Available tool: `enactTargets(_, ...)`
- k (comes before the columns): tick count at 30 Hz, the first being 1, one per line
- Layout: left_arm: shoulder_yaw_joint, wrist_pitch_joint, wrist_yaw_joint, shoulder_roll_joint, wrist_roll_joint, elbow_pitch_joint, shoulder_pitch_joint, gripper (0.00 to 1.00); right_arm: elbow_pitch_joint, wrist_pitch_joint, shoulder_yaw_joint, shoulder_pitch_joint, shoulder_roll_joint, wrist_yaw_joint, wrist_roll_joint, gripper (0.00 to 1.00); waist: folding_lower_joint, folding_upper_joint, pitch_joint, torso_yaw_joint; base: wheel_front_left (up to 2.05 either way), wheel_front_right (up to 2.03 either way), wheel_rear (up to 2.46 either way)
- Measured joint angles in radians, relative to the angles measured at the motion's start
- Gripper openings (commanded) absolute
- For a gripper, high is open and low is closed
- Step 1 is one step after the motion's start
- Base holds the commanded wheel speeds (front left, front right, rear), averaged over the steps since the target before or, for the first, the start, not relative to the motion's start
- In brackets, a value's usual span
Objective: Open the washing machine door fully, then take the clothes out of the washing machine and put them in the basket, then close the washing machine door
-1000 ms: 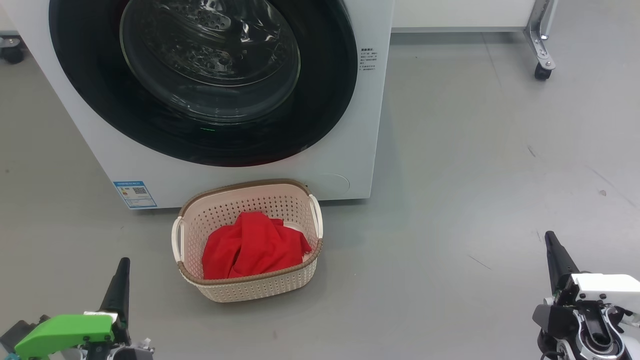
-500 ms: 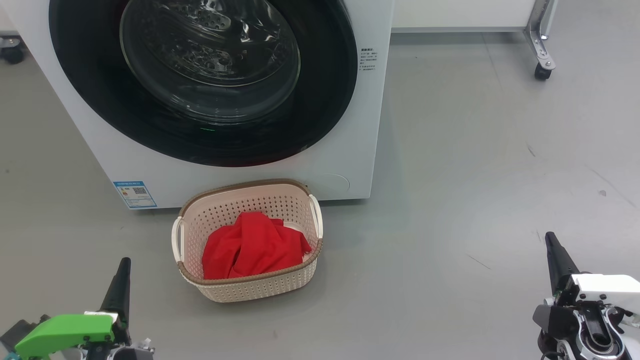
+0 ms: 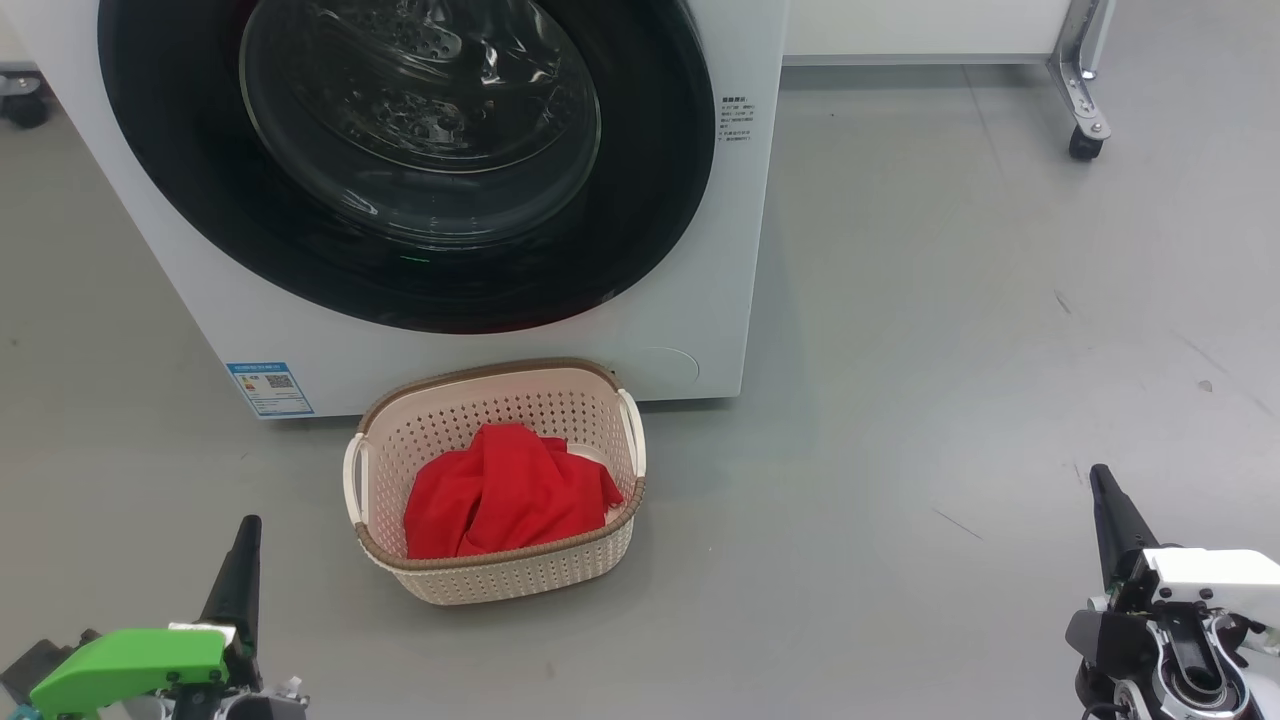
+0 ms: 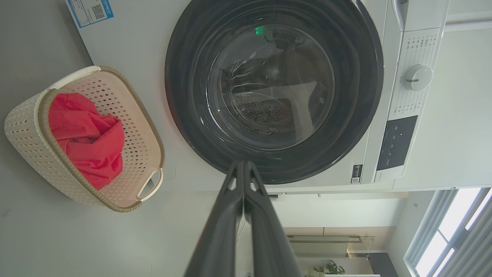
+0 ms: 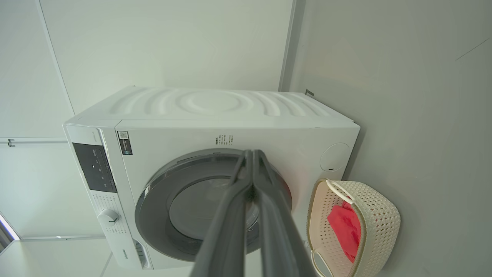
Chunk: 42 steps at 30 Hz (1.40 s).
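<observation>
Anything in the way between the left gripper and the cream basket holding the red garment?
Nothing visible. Only bare grey floor separates the shut left gripper from the cream perforated plastic basket, where the bright red fabric garment lies uncovered.

Bright, even light, all views sharp. White streaks glint on the door (image 3: 420,110) glass. A window (image 4: 453,231) glows right of the left jaws. Wrist views bow straight edges; soft shadow hugs the basket (image 3: 500,580).

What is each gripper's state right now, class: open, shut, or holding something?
Left gripper: shut, fingers together, holding nothing.
Right gripper: shut, fingers together, holding nothing.
</observation>
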Motion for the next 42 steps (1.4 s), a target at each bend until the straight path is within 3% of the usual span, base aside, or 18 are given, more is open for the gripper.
enactTargets(42,0.004,0.0,0.0,0.0,0.0,0.001,-0.001,0.0,0.006,0.007,-0.004,-0.001,0.001,0.003,0.0,0.0,0.0,0.0,0.0,0.0,0.0,0.0,0.0)
